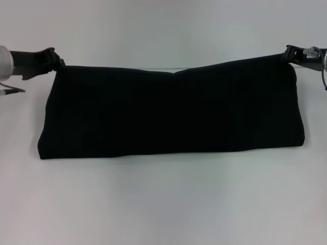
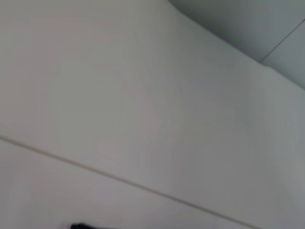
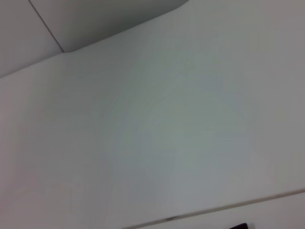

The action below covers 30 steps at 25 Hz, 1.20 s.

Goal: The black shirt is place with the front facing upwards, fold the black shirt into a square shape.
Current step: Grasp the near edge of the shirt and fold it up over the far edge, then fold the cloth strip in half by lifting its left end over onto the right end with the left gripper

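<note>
Fingers of left gripper point(image 1: 57, 63) and right gripper point(image 1: 289, 54) apparently pinched on far corners of black shirt point(image 1: 171, 109); uneven release risks skewed, non-square fold.

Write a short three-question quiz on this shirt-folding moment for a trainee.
1. True or false: the black shirt shows its lettering.
2. Which corners do the left end effector and right end effector grip? A far corners B near corners
3. Fill in: the shirt lies as a wide ___ on the white table.

Key: 1 false; 2 A; 3 band.
</note>
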Tool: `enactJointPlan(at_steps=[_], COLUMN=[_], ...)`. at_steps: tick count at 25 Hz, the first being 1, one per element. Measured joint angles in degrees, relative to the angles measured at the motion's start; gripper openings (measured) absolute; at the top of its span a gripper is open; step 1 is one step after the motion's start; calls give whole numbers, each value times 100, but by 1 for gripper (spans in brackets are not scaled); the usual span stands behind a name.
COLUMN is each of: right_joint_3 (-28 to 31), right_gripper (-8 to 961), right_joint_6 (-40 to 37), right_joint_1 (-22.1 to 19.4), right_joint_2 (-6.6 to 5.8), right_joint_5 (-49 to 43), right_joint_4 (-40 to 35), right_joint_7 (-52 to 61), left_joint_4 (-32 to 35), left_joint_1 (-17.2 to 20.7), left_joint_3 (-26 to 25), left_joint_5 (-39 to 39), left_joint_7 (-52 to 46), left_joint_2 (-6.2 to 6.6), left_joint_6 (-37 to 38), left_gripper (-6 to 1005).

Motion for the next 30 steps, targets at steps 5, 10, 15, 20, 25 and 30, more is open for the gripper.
enactJointPlan(at_steps=[5,10,15,20,25,30], right_joint_3=[30,-3,-3,-42,-237,9], right_gripper=[34,53,72,91,109,216], right_joint_6=[29,164,218,67,171,-45], right_joint_1=[39,136,166,241,402,291], right_joint_2=[0,-10,-9,-88,-187,-293], right_joint_5=[16,-4,-5,-12,-141,-101], right_joint_4=[-52,-23,-14,44,246,4], right_joint_7=[0,0,0,-57,-17,-4], left_joint_4=[36,-20,-20,-33,-213,-101], left_joint_1=[-103,-204,-221,-232,-292,-235], left_joint_3=[-3,6,9,9,-10,-76], left_joint_5=[-11,25,26,18,-15,-36], left_joint_7=[-19,-29,-5,34,-20,-38], left_joint_2=[-18,-8,-13,-26,-16,26], left_joint_6=[-108,-281,-342,-475,-742,-702], left_gripper=[183,188,193,198,202,251])
